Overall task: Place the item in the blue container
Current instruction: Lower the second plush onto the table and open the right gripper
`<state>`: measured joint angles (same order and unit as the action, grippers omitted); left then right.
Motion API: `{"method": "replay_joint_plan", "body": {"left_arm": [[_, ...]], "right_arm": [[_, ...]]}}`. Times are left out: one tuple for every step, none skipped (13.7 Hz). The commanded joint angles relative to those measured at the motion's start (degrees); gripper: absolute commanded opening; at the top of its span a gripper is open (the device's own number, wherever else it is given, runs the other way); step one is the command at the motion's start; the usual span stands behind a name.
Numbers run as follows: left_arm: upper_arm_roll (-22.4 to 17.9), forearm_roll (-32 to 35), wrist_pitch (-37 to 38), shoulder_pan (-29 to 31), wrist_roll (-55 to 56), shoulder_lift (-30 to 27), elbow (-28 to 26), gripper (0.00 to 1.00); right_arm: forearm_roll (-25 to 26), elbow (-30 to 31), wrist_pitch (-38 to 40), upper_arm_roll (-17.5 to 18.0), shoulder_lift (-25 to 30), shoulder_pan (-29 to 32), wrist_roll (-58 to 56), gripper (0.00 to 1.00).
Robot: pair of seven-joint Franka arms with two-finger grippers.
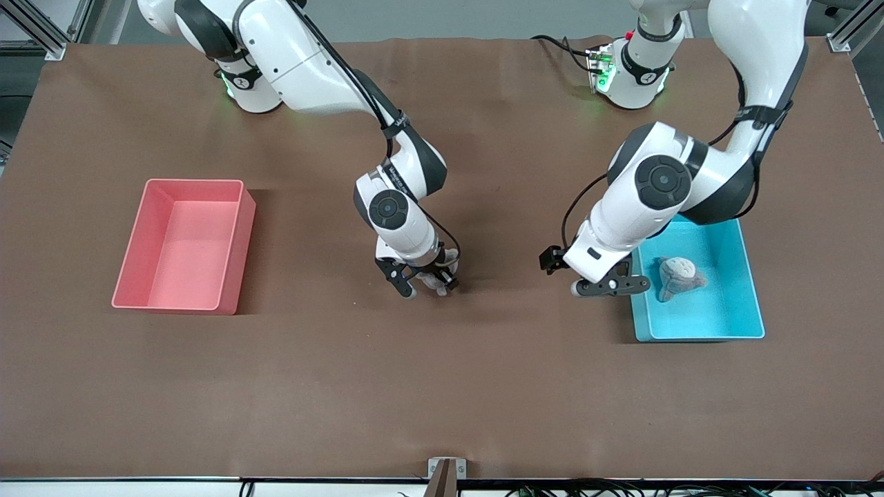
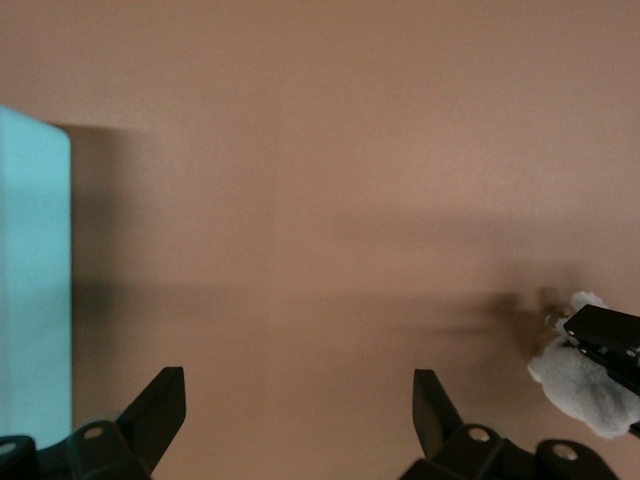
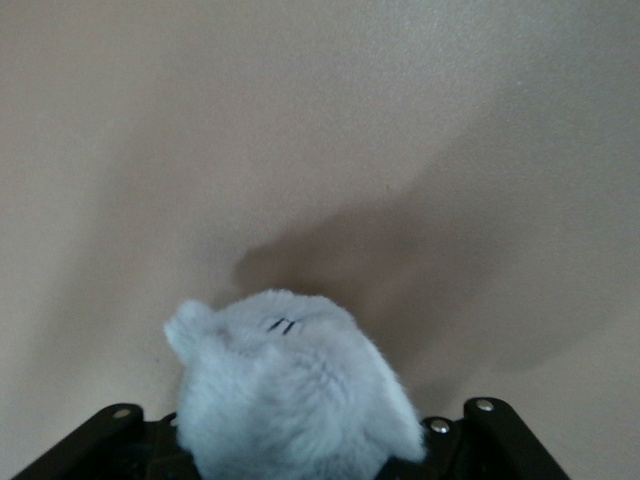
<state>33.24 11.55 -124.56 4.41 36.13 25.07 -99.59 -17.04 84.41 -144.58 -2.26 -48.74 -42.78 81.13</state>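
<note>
Right gripper (image 1: 428, 284) jaws around white plush toy (image 3: 295, 395); left gripper (image 1: 609, 285) jaws wide, empty.

A robotics laboratory: two white robot arms (image 1: 324, 76) (image 1: 732, 138) are bolted along the top of the frame to a table (image 1: 442, 386) under a brown cover, aluminium framing (image 1: 41, 27) fills the upper corners, and cables (image 1: 621, 489) trail along the bottom edge.

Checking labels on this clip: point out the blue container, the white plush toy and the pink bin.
blue container (image 1: 754, 304): front view, its side wall.
white plush toy (image 3: 290, 400): right wrist view, middle of its furry body.
pink bin (image 1: 235, 255): front view, its side wall.
</note>
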Motion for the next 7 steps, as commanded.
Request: {"method": "replay_joint_plan", "body": {"left_arm": [[0.1, 2.7, 0.1, -0.8, 1.5, 2.4, 3.1, 1.0], [0.1, 3.1, -0.2, -0.8, 1.5, 2.8, 3.2, 1.0], [0.1, 3.2, -0.7, -0.9, 1.5, 3.3, 3.2, 1.0], [0.1, 3.2, -0.9, -1.0, 1.5, 3.7, 3.2, 1.0], [0.0, 3.2, -0.9, -0.9, 1.5, 4.1, 3.2, 1.0], [0.0, 3.2, -0.9, -1.0, 1.5, 4.1, 3.2, 1.0], [0.1, 3.2, -0.9, -1.0, 1.5, 4.2, 3.2, 1.0]], "right_arm": [[-0.8, -1.5, -3.1, -0.5, -1.5, -1.1, 3.0, 0.23], [-0.8, -1.5, -3.2, -0.5, -2.0, -1.1, 3.0, 0.44], [-0.9, -2.0, -3.3, -0.5, -2.1, -1.1, 3.1, 0.72], [-0.9, -2.1, -3.5, -0.5, -2.3, -1.2, 3.3, 0.86], [-0.7, -2.1, -4.0, -0.5, -2.3, -2.2, 3.6, 1.0], [-0.7, -2.2, -4.6, -0.5, -2.3, -2.6, 3.7, 1.0], [-0.8, -3.0, -4.7, -0.5, -2.3, -2.6, 3.7, 1.0]]}}
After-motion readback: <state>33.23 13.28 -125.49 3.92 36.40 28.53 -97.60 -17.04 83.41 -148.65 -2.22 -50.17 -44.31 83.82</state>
